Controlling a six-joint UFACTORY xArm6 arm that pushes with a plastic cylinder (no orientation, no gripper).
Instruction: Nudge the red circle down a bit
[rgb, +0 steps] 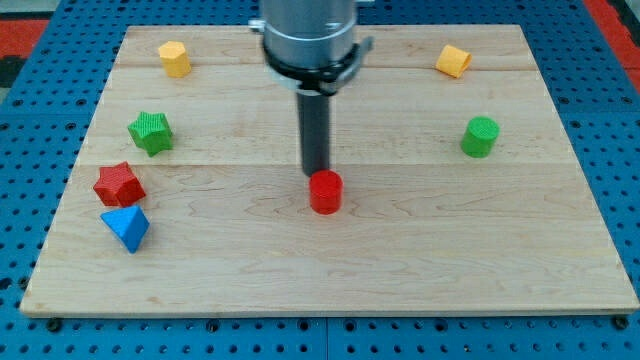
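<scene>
The red circle (325, 192) is a short red cylinder near the middle of the wooden board (420, 250). My tip (316, 173) stands just above it in the view, at its upper edge, touching or nearly touching it. The dark rod rises from there to the grey arm housing at the view's top.
A red star (119, 184) and a blue triangular block (126, 228) lie at the left. A green star (151, 132) and a yellow block (174, 58) sit at the upper left. An orange-yellow block (453, 61) and a green cylinder (480, 137) sit at the right.
</scene>
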